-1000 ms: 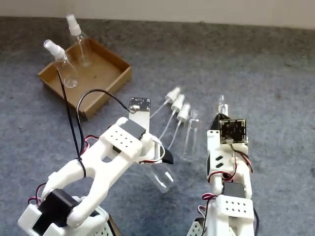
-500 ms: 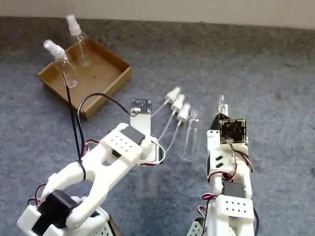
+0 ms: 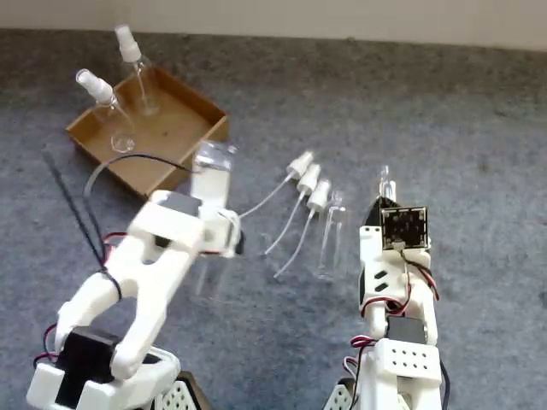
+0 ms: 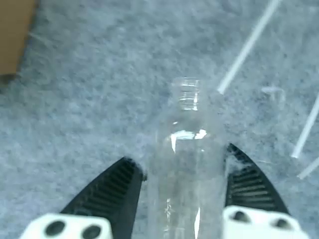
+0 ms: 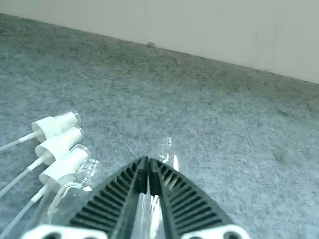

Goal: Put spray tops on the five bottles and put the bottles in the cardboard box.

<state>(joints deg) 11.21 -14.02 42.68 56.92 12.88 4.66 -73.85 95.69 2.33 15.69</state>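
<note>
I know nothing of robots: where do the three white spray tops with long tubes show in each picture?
High view: the three white plastic spray tops lie in a row mid-table, right of the brown cardboard box.
Left wrist view: their thin tubes, beside the clear plastic bottle.
Right wrist view: their heads, beside the right tool.
Shared landmark: the grey carpeted tabletop.

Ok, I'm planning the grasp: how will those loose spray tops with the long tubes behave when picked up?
The spray tops look small and plastic, so probably light. Their dip tubes are long and thin, so they likely flex and swing rather than stay rigid. The three lie close side by side, so lifting one may nudge its neighbours.
</note>
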